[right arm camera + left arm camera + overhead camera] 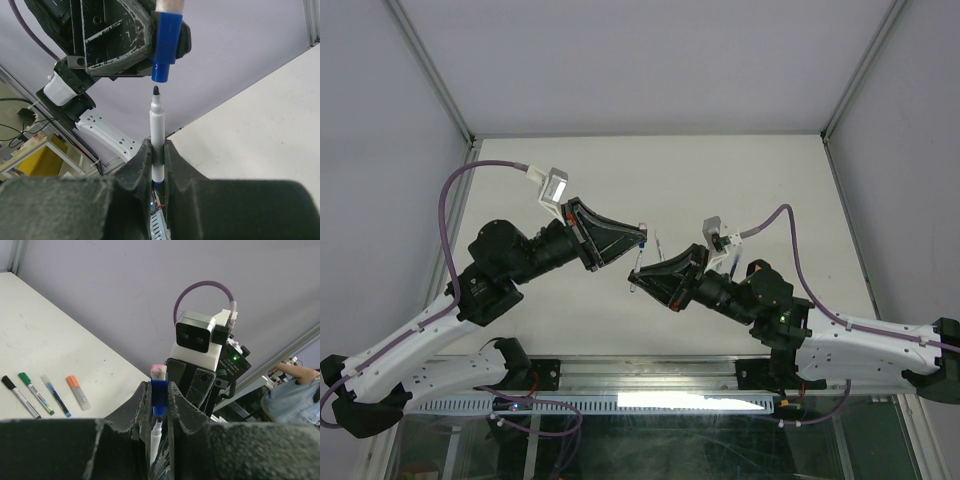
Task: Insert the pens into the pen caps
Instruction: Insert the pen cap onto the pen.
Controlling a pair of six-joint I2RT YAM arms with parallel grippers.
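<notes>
Blue plastic is showing between the fingertips of the left gripper [159, 396], which is clamping a short blue cap [165, 46]. In the right wrist view the cap's open mouth is pointing downward, and a pale pinkish stub is sticking out of its closed end. Opposite it, the right gripper [157, 155] is squeezing a white pen [157, 131] by the lower part of its barrel. The pen is standing straight up out of the jaws, and its small dark tip is aiming at the cap's mouth. Tip and cap are lining up closely but sitting just apart, with a thin strip of background showing between them.

From the top camera, the two grippers are meeting nose to nose in the air above the middle of the table [750, 180]. The pen and cap are too small there to make out clearly.

In the left wrist view, four more pens are lying side by side on the table, roughly parallel and well apart from both grippers. They are a black-capped pen [20, 396], a green-capped pen [36, 393], a thin blue-marked pen [56, 396] and a shorter orange-capped pen [78, 391]. All but the blue-marked one are showing pale barrels. Whether the blue-marked one is wearing a cap is hard to tell at this size.
</notes>
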